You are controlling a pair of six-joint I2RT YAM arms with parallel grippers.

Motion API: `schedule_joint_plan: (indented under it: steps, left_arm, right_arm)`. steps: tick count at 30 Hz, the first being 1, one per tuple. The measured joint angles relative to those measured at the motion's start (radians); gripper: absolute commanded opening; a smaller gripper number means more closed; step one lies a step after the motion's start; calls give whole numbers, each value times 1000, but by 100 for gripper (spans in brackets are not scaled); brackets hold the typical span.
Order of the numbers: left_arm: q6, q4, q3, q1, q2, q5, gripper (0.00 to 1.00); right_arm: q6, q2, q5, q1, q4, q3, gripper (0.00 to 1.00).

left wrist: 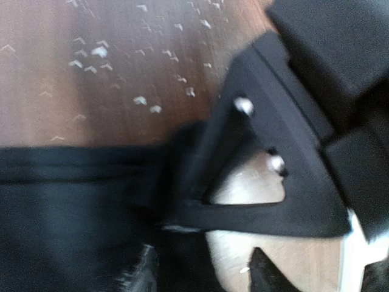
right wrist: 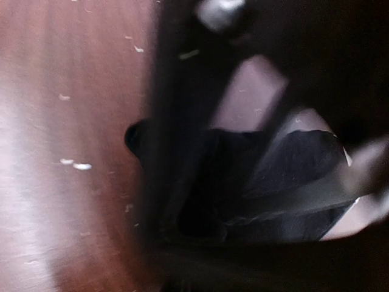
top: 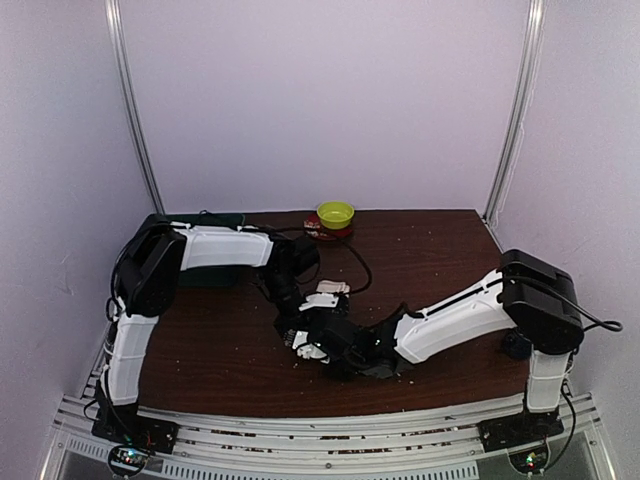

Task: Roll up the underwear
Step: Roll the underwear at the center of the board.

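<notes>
One piece of black underwear (left wrist: 61, 213) fills the lower left of the blurred left wrist view. It stretches as a taut band towards a black triangular finger (left wrist: 273, 152) of the other gripper. In the right wrist view, dark fabric with a pale edge (right wrist: 292, 176) lies right at the jaws. From above, my left gripper (top: 308, 340) and right gripper (top: 358, 355) meet over the table's front middle and hide nearly all the fabric. The second garment is not in view. I cannot make out how the left jaws stand.
A green bowl (top: 335, 213) sits on a red item at the table's back edge. A black cable (top: 355, 265) runs from there towards the grippers. A dark object (top: 225, 218) lies at the back left. White crumbs dot the brown table (top: 450, 260).
</notes>
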Motion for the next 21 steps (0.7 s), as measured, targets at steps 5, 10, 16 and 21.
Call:
schedule_joint_plan:
  steps: [5,10,16,21]
  left_arm:
    - [23,112,-130,43,-167,-13,71]
    - [68,266,-327,99,-390,-22,73]
    - [156,506,-722,101,-662,-53,73]
    - [227,755,-1004,84,-823,-108,73]
  right_arm:
    - [42,-29,-170,-27,-34,6,0]
    - [82,-39,-358,-76,-111,44,0]
    - [169,-6,-590,-143,-244,135,0]
    - [242,48,-758,-203,-315,211,0]
